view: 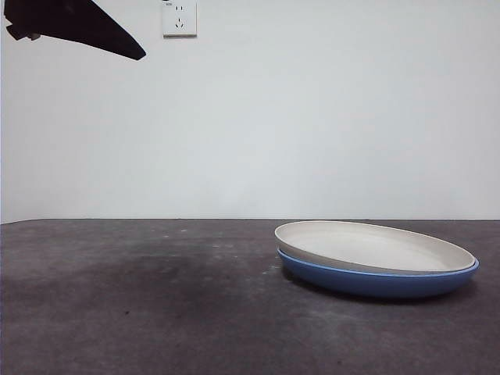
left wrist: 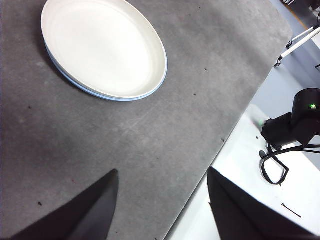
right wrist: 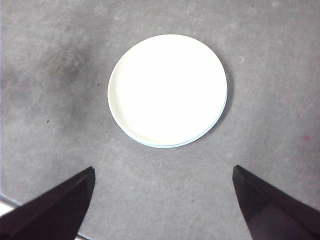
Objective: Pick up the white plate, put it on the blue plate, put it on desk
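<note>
Two plates are on the desk [view: 156, 297], one of each colour. The white plate [view: 373, 246] sits on top of the blue plate [view: 375, 280], stacked and slightly tilted, its rim a little higher on one side in the front view. Only a thin blue sliver of the lower plate shows under the white one from above [right wrist: 220, 117], so the two are nearly concentric. In the left wrist view the stack [left wrist: 102, 47] lies well in from the desk's edge, with bare grey surface all around it.

Two grippers are seen, both up above the desk and well apart from the plates. The left gripper [left wrist: 161, 205] has its jaws part open with nothing between them; it hangs near a desk edge, where a pale ledge with a black cable and a dark device [left wrist: 295, 125] begins. The right gripper [right wrist: 162, 200] looks down at a slant on the stack, jaws wide apart and likewise empty. One dark arm tip [view: 78, 23] shows at a top corner of the front view, beside a wall socket [view: 179, 17].
</note>
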`<state>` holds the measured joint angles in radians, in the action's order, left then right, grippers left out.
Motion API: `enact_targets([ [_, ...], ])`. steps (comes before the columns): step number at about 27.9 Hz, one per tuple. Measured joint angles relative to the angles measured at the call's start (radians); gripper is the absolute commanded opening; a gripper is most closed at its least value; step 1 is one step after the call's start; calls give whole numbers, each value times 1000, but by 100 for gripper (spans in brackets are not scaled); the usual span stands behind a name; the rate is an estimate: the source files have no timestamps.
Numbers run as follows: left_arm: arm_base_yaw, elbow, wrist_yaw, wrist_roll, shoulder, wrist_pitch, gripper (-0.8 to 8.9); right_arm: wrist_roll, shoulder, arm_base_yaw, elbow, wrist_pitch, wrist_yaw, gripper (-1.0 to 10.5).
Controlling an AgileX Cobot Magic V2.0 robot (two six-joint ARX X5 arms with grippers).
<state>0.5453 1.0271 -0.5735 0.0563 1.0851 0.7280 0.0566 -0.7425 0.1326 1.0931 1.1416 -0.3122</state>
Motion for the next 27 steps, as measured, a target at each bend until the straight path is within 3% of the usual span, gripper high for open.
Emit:
enact_targets([
  [8, 0, 0, 0, -7, 0, 0, 280, 44, -100, -1, -55, -84, 53, 439],
  [15, 0, 0, 0, -7, 0, 0, 281, 79, -283, -12, -147, -260, 53, 425],
  [27, 0, 0, 0, -7, 0, 0, 281, 83, -634, -67, -152, -489, 16, 424],
])
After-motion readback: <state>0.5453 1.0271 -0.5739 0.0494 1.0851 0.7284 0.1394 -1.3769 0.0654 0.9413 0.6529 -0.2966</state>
